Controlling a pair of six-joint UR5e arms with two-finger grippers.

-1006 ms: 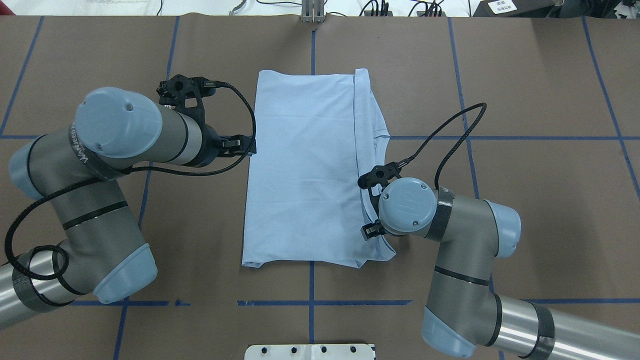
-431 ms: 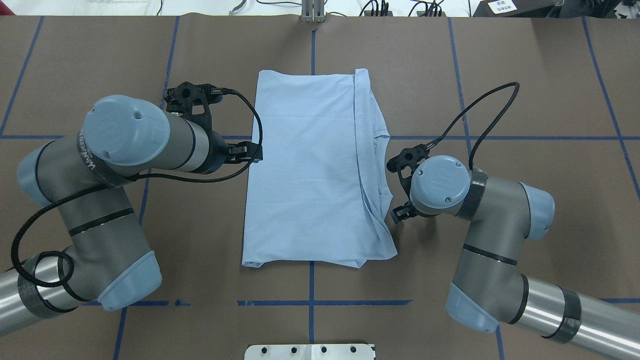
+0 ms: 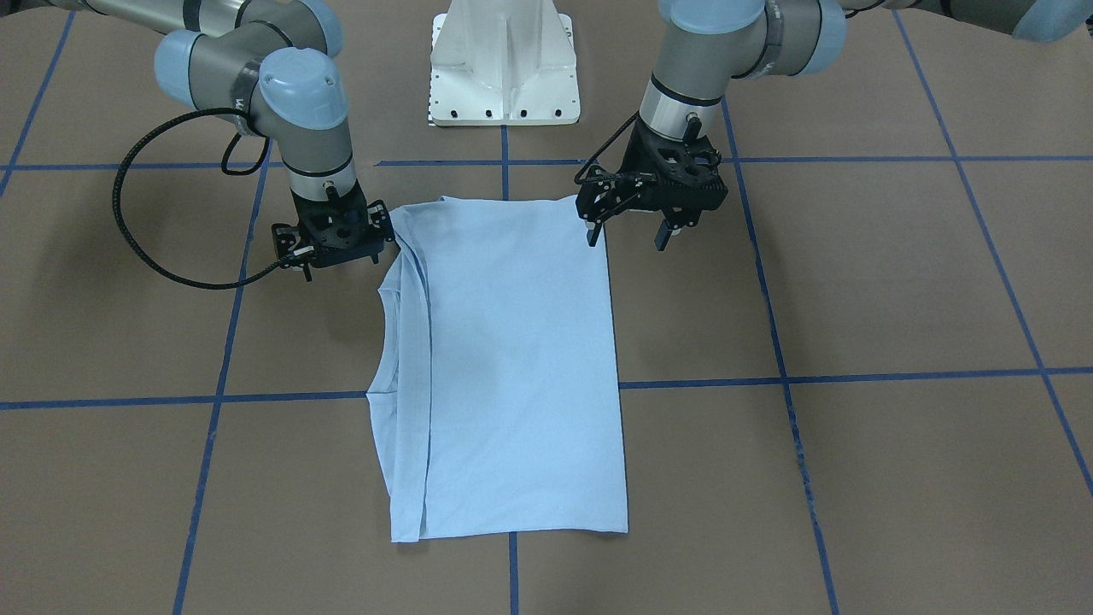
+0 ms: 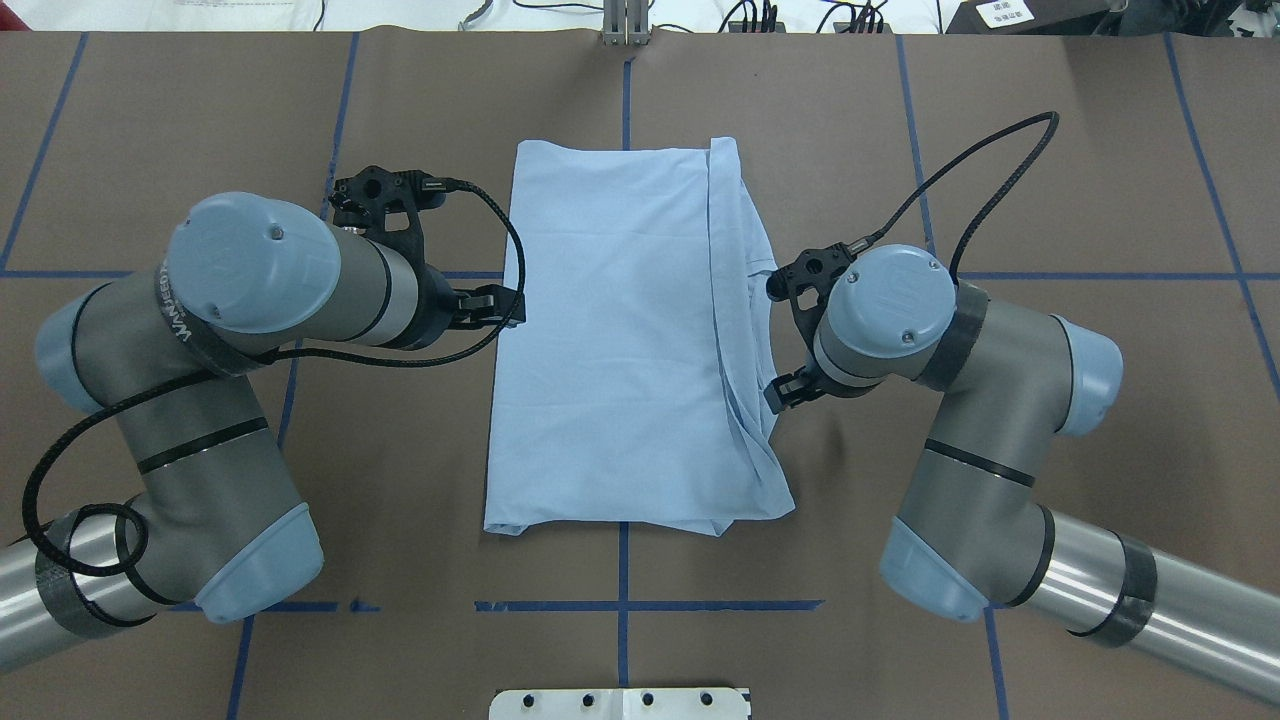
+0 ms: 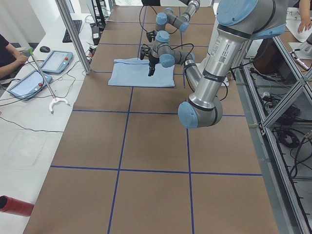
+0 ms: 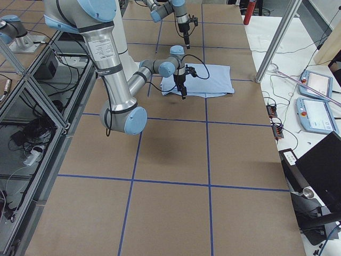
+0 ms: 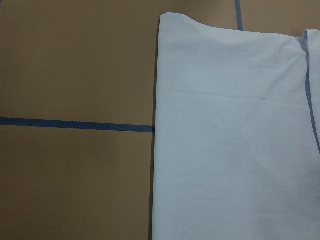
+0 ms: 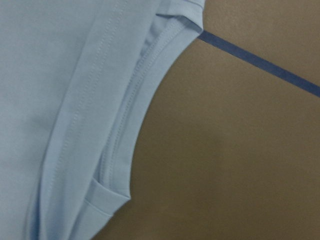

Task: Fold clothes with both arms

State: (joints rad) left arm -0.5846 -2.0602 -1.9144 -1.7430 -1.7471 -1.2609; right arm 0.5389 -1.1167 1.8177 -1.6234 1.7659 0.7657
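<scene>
Hovering at the upper right corner of the T-shirt [image 3: 512,359] in the front-facing view: left end effector [image 3: 627,237], fingers wide apart, gripping nothing. Just beside the upper left corner, by the layered edge: right end effector [image 3: 340,260], apparently spread too, empty. Folded into 1 tall rectangle, flat at mid-frame on the brown worktop [image 3: 854,299], across blue tape lines [image 3: 854,373].
</scene>
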